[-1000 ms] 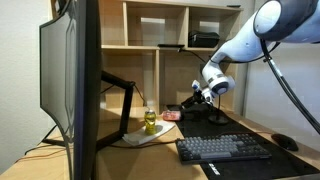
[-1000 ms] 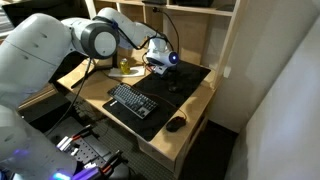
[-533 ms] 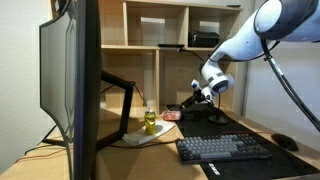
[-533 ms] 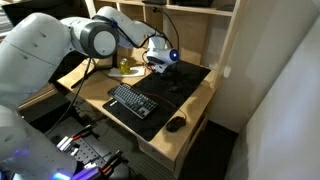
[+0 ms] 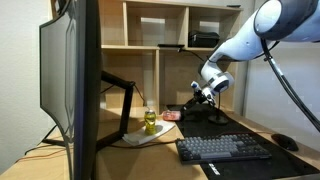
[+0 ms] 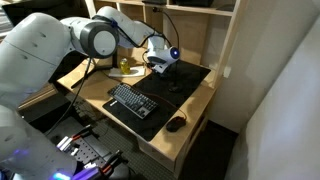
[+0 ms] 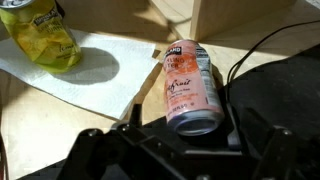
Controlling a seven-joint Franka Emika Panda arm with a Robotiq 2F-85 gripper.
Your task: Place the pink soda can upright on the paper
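Observation:
The pink soda can (image 7: 188, 85) lies on its side on the wooden desk, its bottom end facing the wrist camera. It rests just off the edge of the paper (image 7: 95, 75), between the sheet and the black desk mat (image 7: 285, 85). My gripper (image 7: 186, 122) is open, low over the can, with one dark finger on each side of its near end. No finger visibly presses the can. In an exterior view the gripper (image 5: 192, 98) hangs beside the small pinkish can (image 5: 171, 116).
A yellow-green can (image 7: 40, 35) stands on the paper, also seen in both exterior views (image 5: 149, 121) (image 6: 126, 66). A keyboard (image 5: 222, 148) sits on the mat, and a mouse on the desk beside it. A monitor (image 5: 70, 80) and shelf uprights stand close by. A cable crosses the mat.

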